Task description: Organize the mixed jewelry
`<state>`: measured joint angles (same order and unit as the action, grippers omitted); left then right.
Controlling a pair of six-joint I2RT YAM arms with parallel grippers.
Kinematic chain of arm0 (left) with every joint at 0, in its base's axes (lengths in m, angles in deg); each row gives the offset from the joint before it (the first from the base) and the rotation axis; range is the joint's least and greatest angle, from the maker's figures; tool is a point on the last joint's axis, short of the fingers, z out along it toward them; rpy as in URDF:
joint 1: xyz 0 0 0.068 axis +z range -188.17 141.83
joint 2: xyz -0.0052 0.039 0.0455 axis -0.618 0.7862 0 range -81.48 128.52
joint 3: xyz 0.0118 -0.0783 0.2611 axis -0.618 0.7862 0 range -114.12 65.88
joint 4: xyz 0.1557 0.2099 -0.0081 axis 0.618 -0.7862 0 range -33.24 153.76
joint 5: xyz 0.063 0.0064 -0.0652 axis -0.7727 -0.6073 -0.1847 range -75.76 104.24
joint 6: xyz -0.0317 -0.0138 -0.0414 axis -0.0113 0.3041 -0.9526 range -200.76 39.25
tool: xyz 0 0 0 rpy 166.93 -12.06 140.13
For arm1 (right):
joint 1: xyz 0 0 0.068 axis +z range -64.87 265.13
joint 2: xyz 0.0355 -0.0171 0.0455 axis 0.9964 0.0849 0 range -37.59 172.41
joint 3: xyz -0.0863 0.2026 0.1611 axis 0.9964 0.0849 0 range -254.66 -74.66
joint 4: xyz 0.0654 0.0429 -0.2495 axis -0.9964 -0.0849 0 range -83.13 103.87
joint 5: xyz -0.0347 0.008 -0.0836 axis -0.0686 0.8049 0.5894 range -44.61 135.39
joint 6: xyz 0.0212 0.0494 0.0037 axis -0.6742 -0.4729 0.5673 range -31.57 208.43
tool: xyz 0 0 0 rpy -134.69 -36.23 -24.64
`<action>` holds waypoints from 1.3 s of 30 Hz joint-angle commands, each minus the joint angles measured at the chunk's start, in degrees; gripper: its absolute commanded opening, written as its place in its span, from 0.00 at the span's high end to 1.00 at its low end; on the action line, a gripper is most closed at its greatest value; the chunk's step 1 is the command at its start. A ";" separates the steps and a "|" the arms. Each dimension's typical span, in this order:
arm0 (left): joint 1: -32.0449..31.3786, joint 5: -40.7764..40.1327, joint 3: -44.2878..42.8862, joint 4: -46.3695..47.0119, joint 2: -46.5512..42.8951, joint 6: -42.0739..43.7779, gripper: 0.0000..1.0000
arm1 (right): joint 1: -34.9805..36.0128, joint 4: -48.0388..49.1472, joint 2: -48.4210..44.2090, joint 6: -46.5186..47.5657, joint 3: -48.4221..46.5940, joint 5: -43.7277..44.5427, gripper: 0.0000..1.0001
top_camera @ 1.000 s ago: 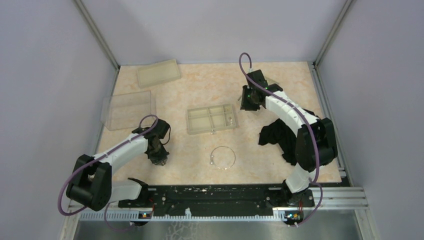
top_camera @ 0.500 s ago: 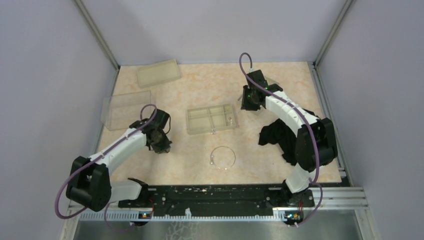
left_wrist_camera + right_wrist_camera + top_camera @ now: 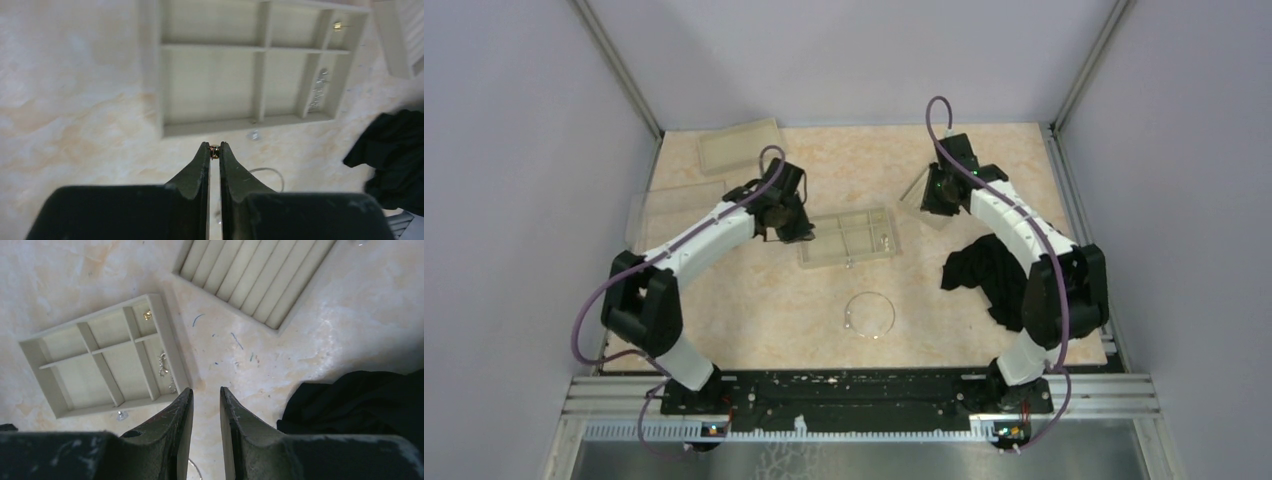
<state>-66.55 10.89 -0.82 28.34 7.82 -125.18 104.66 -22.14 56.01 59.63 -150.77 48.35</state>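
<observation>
The left claw [image 3: 214,148] is nearly closed, and a tiny gold bit [image 3: 214,151] is pinched between its tips, above the table [image 3: 754,300] just beside the compartment tray [image 3: 150,75]. The right claw [image 3: 206,392] is held partly apart, with nothing gripped. A thin wire hoop [image 3: 870,315] lies on the marbled beige table, between the tray and the arm bases. Silver pieces [image 3: 318,90] lie in one end compartment. A black cloth [image 3: 984,270] lies at the right. The left arm is extended to the tray's left end. The right arm is positioned over a ridged tray [image 3: 255,275].
</observation>
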 commanded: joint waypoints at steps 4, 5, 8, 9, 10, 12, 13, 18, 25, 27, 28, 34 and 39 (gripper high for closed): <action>-6.66 3.09 -20.96 3.87 16.56 6.65 0.92 | -3.03 -0.58 -8.26 -0.94 2.86 2.59 0.73; -7.34 3.97 -23.49 4.03 18.73 7.13 0.92 | -3.35 -0.93 -8.89 -0.98 3.46 2.69 0.73; -8.71 4.79 -30.65 4.12 25.53 8.82 0.92 | -4.03 -2.08 -10.27 -0.85 4.25 3.29 0.73; -8.93 4.93 -32.55 4.05 26.75 9.14 0.91 | -4.01 -2.56 -10.63 -0.83 4.35 3.66 0.73; -9.01 5.10 -34.15 4.04 28.73 9.25 0.91 | -4.05 -2.86 -11.01 -0.70 4.45 3.96 0.73; -8.97 5.34 -36.65 4.43 31.31 9.57 0.91 | -4.13 -3.45 -11.54 -0.57 4.65 4.44 0.73; -9.02 5.53 -37.80 4.62 32.35 9.54 0.91 | -4.15 -3.80 -11.60 -0.56 4.66 4.61 0.73; -9.23 7.05 -41.55 6.55 36.40 9.76 0.90 | -4.24 -4.40 -11.64 -0.58 4.65 4.92 0.73; -9.43 7.03 -44.08 6.27 39.77 9.70 0.86 | -4.32 -4.60 -10.55 -0.45 3.85 4.61 0.73; -9.42 7.30 -44.11 6.76 40.31 9.73 0.79 | -4.33 -4.62 -10.24 -0.27 3.51 4.58 0.73; -9.42 7.59 -44.32 6.92 40.66 9.81 0.76 | -4.32 -4.61 -10.13 -0.14 3.37 4.66 0.73; -9.41 7.86 -45.25 6.34 40.50 9.81 0.61 | -4.33 -4.56 -9.54 0.32 2.85 4.62 0.73; -9.42 6.13 -45.22 4.79 35.53 11.07 0.61 | -4.32 -4.15 -9.62 0.22 3.18 4.25 0.73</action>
<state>-75.79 17.90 -44.14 33.78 48.19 -115.61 100.70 -27.08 46.78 59.39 -146.27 51.98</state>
